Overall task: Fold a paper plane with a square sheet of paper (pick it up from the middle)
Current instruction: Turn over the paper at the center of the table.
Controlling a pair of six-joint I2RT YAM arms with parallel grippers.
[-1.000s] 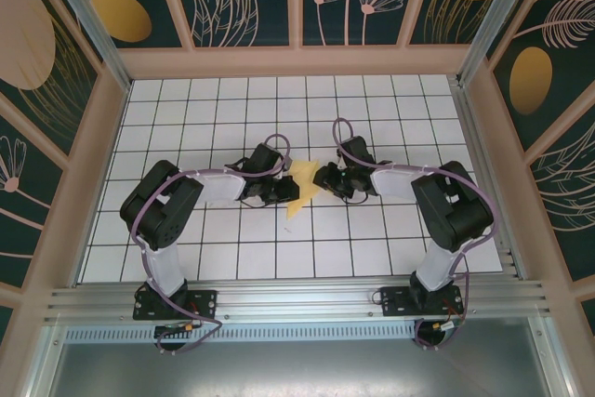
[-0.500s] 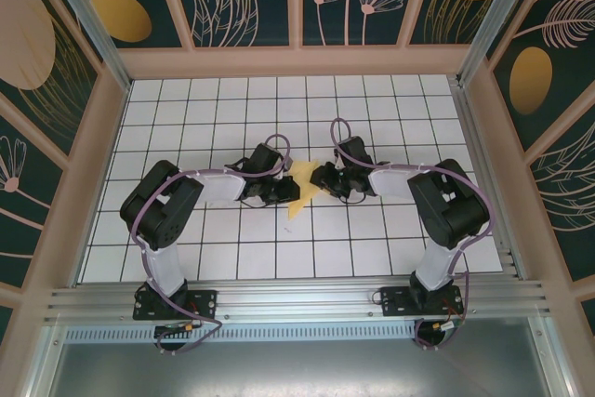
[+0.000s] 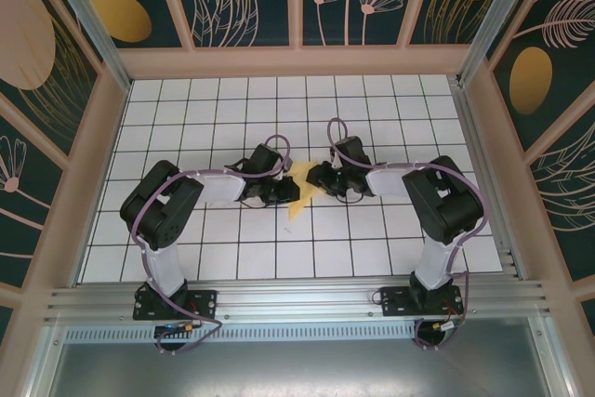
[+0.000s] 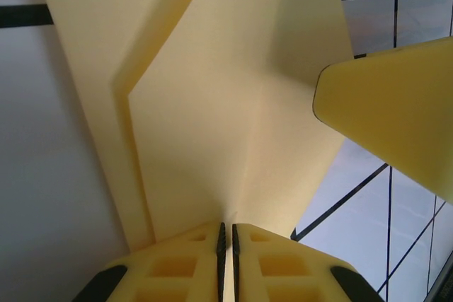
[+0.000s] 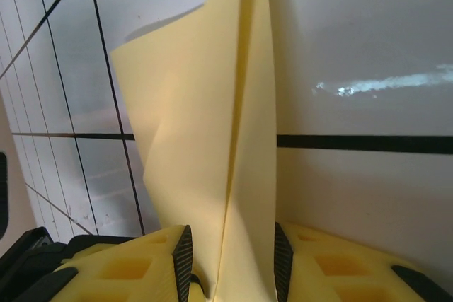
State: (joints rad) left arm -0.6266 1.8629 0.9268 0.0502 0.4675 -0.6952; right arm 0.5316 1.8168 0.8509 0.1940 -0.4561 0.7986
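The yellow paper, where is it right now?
The yellow paper sits mid-table in the top view, between the left gripper, shut on its edge, and the right gripper.
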